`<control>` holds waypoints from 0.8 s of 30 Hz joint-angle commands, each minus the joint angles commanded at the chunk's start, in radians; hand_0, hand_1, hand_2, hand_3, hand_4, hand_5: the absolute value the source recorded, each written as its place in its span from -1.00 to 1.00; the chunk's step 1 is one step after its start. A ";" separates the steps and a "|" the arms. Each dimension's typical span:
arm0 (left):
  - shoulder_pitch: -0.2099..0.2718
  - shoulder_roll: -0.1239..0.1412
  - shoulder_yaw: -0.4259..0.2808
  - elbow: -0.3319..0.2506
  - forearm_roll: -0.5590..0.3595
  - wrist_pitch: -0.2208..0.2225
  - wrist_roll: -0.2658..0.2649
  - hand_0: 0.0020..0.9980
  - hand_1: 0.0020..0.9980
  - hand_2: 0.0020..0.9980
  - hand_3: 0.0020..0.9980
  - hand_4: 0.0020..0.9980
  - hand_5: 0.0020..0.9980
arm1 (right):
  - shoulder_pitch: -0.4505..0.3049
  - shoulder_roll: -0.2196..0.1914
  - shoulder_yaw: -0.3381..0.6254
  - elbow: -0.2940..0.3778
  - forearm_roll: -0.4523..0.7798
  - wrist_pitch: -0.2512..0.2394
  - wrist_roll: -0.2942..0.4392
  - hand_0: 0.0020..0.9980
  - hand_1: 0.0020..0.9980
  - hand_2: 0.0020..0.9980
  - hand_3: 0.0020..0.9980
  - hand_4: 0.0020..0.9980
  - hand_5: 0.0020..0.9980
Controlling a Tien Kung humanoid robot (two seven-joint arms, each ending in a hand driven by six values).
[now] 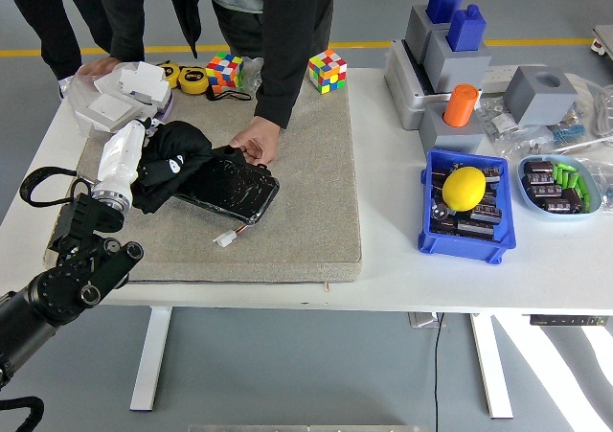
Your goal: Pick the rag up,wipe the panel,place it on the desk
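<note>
A black rag (172,162) lies bunched over the left end of the dark glossy panel (235,190), which rests on the grey mat (306,183). My left hand (134,154), white with a black arm behind it, is shut on the rag and presses it on the panel. A person's hand (255,146) holds the panel's far edge. A small white connector (223,239) on a wire trails from the panel's near side. My right hand is out of sight.
Two colour cubes (327,70) and tape measures (193,79) sit at the mat's far edge. White boxes (124,95) lie at the far left. A blue bin (465,212) with a yellow lemon, grey blocks (450,54) and a blue bowl (558,185) fill the right side.
</note>
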 joint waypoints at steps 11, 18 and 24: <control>0.028 0.041 0.149 -0.189 -0.057 0.001 0.015 -0.56 -0.52 -0.35 0.15 0.26 -1.00 | -0.001 -0.001 -0.008 0.000 0.000 0.000 0.000 0.06 0.10 -0.02 0.04 0.76 -0.29; 0.030 0.049 0.219 -0.268 -0.079 -0.001 0.023 -0.56 -0.52 -0.35 0.15 0.26 -1.00 | 0.000 -0.002 -0.011 0.000 0.002 0.001 0.000 0.06 0.10 -0.02 0.04 0.77 -0.30; 0.031 0.050 0.266 -0.310 -0.085 -0.006 0.033 -0.56 -0.52 -0.35 0.15 0.26 -1.00 | -0.003 -0.003 -0.012 -0.001 0.000 0.000 0.000 0.06 0.10 -0.02 0.04 0.76 -0.30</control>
